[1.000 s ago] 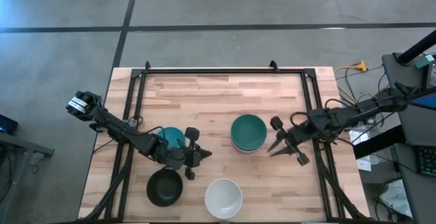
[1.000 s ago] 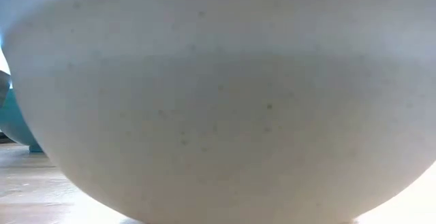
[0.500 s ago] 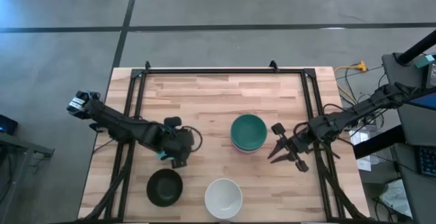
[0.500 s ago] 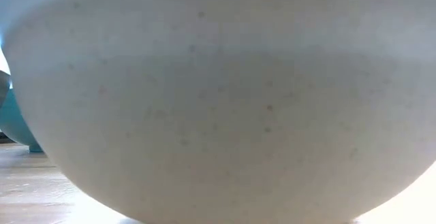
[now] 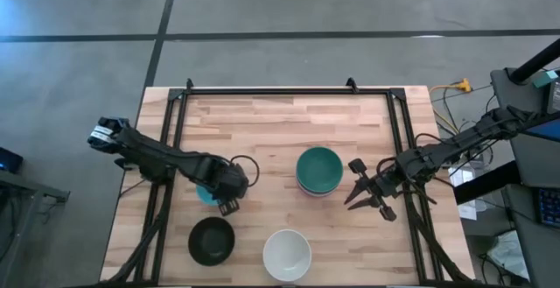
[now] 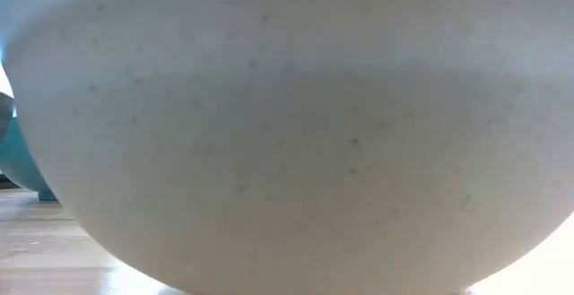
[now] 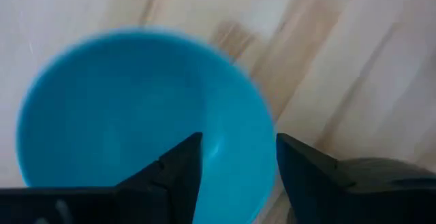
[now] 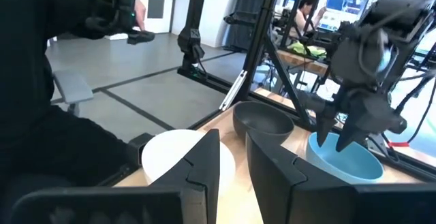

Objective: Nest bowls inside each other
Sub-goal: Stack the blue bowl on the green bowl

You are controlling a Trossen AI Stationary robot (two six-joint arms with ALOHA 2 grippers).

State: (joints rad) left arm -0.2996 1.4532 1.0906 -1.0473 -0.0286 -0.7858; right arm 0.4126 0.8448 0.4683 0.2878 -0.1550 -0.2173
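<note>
A light blue bowl stands on the table's left half; it also shows in the right wrist view. My left gripper is open and points down over it, one finger above the bowl's inside and one outside its rim. A black bowl and a white bowl stand near the front edge. A stack with a teal bowl on top stands at the middle. My right gripper is open and empty, just right of the stack.
The white bowl fills the low view. A black frame runs along the table's far edge and both sides. Bare wood lies across the far half. A person sits in the room beyond the table.
My left gripper has turned from lying level, pointing toward the table's right edge, to pointing down, and has drawn back a little toward the left, over the light blue bowl. My right gripper has shifted slightly toward the near edge. The bowls have not moved.
</note>
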